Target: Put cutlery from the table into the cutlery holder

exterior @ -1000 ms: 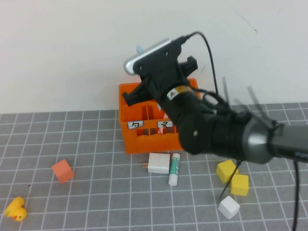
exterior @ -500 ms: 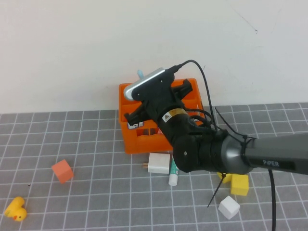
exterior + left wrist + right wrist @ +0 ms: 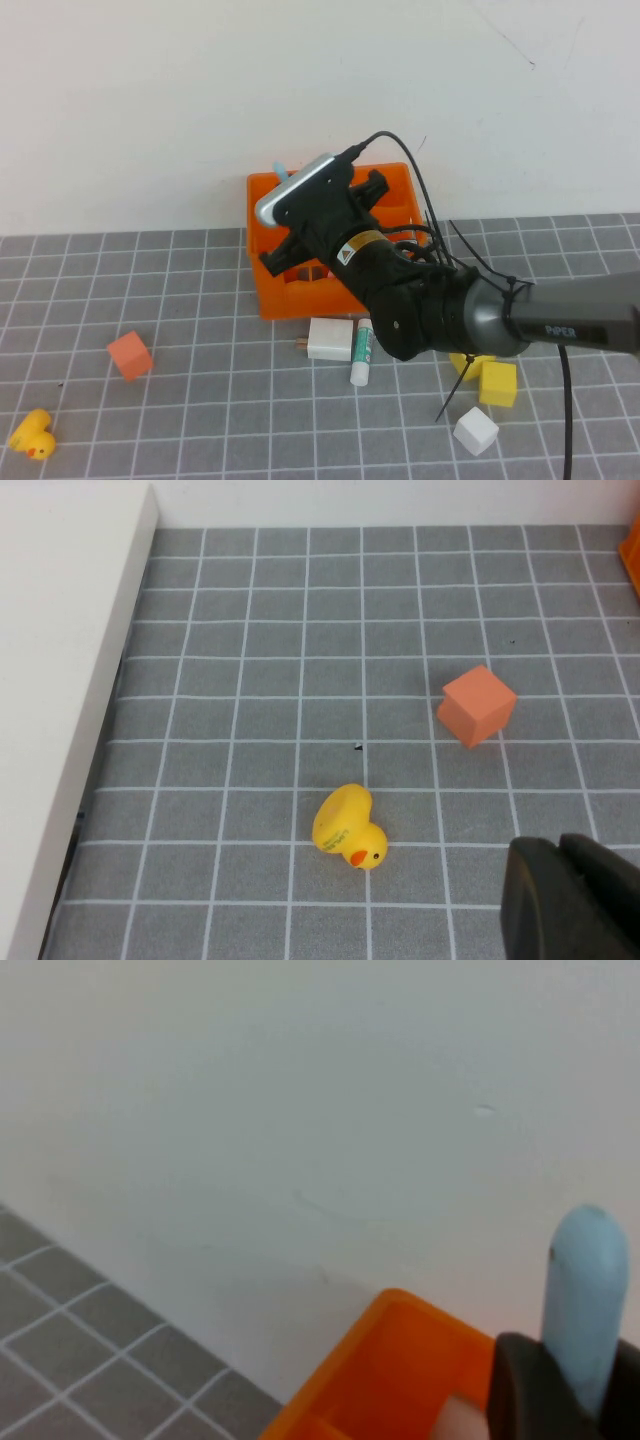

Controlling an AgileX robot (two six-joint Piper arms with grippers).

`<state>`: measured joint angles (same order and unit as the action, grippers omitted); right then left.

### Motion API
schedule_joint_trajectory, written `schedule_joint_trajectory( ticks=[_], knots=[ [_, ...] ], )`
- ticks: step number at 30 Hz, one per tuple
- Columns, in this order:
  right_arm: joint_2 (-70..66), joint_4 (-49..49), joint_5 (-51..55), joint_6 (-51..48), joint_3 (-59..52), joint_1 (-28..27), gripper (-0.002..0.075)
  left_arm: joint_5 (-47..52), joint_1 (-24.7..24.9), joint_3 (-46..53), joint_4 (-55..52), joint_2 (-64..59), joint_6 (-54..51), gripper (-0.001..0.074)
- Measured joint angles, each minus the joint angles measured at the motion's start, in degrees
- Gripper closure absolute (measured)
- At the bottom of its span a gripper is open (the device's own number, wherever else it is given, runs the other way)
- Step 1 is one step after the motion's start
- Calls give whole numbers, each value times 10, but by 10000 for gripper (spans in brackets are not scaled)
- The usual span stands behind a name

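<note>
The orange cutlery holder (image 3: 268, 282) stands at the back of the grey gridded table (image 3: 200, 400), against the white wall. My right gripper (image 3: 300, 222) is over the holder, opening around the light blue fork (image 3: 279, 168), whose handle end sticks up above the arm. In the right wrist view the fork (image 3: 583, 1290) stands upright between the dark fingers of the right gripper (image 3: 575, 1390), above the holder's corner (image 3: 390, 1360). A pale pink shape (image 3: 458, 1422) shows inside the holder. My left gripper (image 3: 575, 900) is shut and empty, high over the table's left side.
A white block (image 3: 330, 339) and a white-and-green tube (image 3: 361, 350) lie in front of the holder. Yellow cubes (image 3: 497, 383) and a white cube (image 3: 475, 431) lie at the right. An orange cube (image 3: 130, 355) and a yellow duck (image 3: 32, 434) lie at the left.
My right gripper has come down and slightly left with the blue fork, closer into the holder. The left arm has not moved.
</note>
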<state>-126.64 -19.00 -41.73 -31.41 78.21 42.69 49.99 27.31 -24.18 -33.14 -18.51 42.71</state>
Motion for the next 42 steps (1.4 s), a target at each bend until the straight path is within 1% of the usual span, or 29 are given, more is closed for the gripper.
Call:
schedule_joint_trajectory(
  ticks=[1,3,6,10,13,15,17,21,24,26,28,31,36,42],
  knots=[
    [0,4,2,0,0,0,596,0,0,0,0,0,0,735],
    [0,12,3,1,0,0,534,0,0,0,0,0,0,735],
    [0,8,4,1,0,-1,490,0,0,0,0,0,0,735],
    [9,12,18,-24,0,-1,475,0,0,0,0,0,0,735],
    [45,52,42,-55,0,-1,475,0,0,0,0,0,0,735],
    [85,89,71,-65,0,1,492,-5,0,0,5,8,0,735],
    [145,111,119,-76,0,9,540,-18,0,0,20,26,-14,735],
    [283,127,283,-83,0,21,673,-42,0,0,41,79,-59,735],
    [386,130,400,-83,0,23,711,-50,0,5,43,116,-75,735],
    [454,131,467,-83,-4,23,720,-65,0,14,44,145,-78,735],
    [514,136,511,-83,-19,23,724,-86,0,23,49,171,-78,735],
    [604,141,547,-82,-67,23,727,-143,0,38,50,192,-79,735],
    [763,144,582,-46,-203,23,727,-212,0,59,54,194,-93,735],
    [928,156,614,-30,-388,23,727,-237,0,71,52,194,-96,735]
  ],
)
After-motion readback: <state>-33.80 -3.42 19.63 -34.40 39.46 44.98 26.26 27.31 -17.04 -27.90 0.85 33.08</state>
